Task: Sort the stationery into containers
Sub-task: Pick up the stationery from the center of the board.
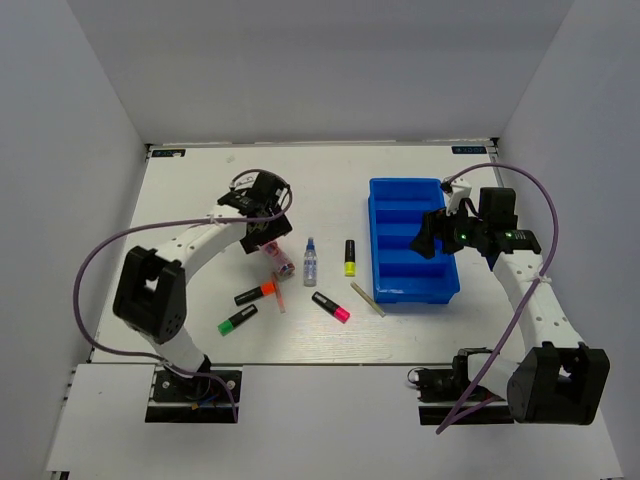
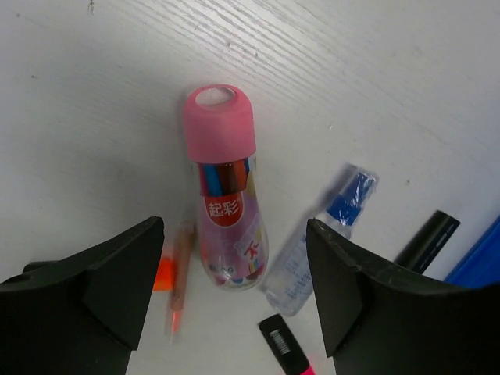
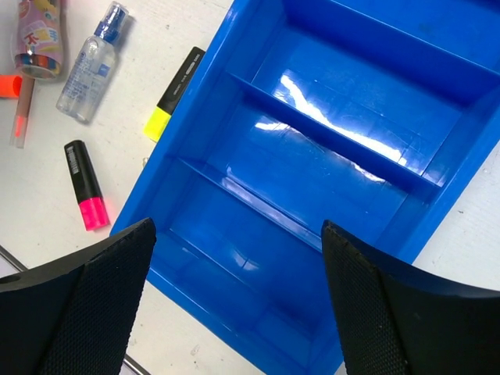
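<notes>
The pink tube [image 1: 278,258] lies on the white table, and my open left gripper [image 1: 262,225] hovers just above it. In the left wrist view the tube [image 2: 226,195] lies between my spread fingers [image 2: 234,223], untouched. The blue-capped bottle [image 1: 310,262] lies beside it, then the yellow highlighter [image 1: 350,257]. The orange [image 1: 256,293], green [image 1: 238,319] and pink [image 1: 330,307] highlighters lie nearer. One pale stick [image 1: 367,299] lies by the blue tray [image 1: 410,240]; another [image 1: 280,295] is by the orange highlighter. My right gripper [image 1: 432,235] hangs open and empty over the tray [image 3: 234,86], whose visible compartments hold nothing.
White walls close in the table on the left, back and right. The left wrist view shows the bottle [image 2: 316,242], pink highlighter [image 2: 285,348] and a stick [image 2: 180,273] close around the tube. The right wrist view shows the yellow highlighter [image 3: 173,94] against the tray's left wall.
</notes>
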